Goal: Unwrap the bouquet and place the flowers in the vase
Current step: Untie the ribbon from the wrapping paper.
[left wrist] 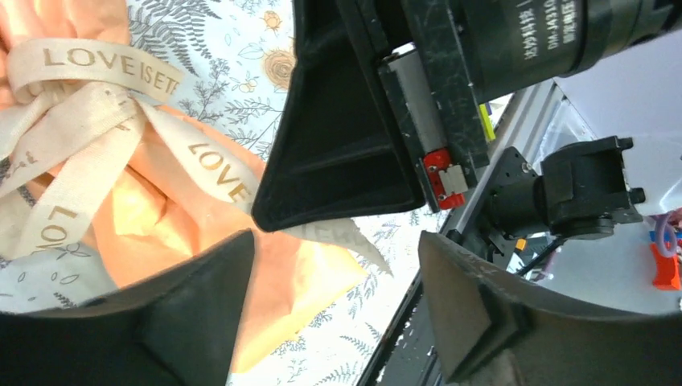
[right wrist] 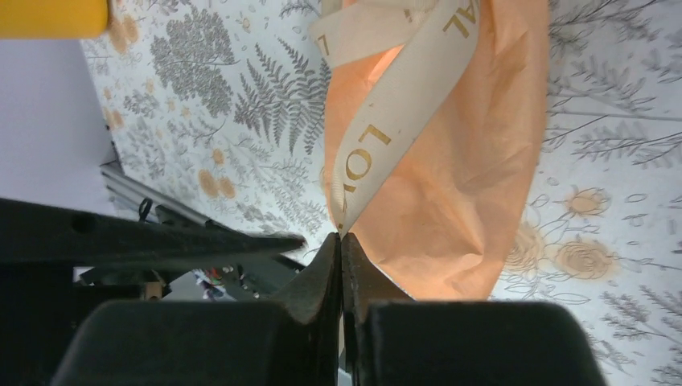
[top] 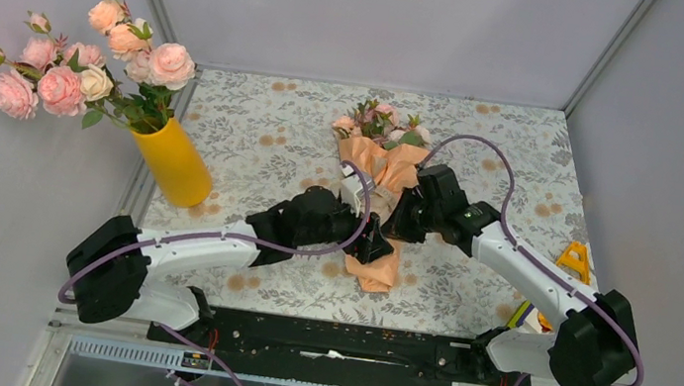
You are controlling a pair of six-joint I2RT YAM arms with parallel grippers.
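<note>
The bouquet [top: 389,171] lies mid-table, a cone of peach paper [left wrist: 161,209] tied with a beige printed ribbon [left wrist: 88,72]. Its small pink flowers [top: 377,123] point to the far side. My right gripper [right wrist: 341,241] is shut on the loose end of the ribbon [right wrist: 402,96], just beside the paper [right wrist: 458,185]. My left gripper [left wrist: 334,265] stands open next to it, well above the cone's narrow end, with nothing between its fingers [left wrist: 185,322]. In the top view both grippers [top: 376,247] [top: 397,225] meet at the cone's lower half. The yellow-orange vase [top: 172,163] stands at the table's left edge.
A big bunch of pale pink and peach roses [top: 85,69] fills the vase and spreads over the left wall. A small orange object [top: 575,258] lies at the right edge. The black base rail [top: 328,341] runs along the near edge, close behind the grippers.
</note>
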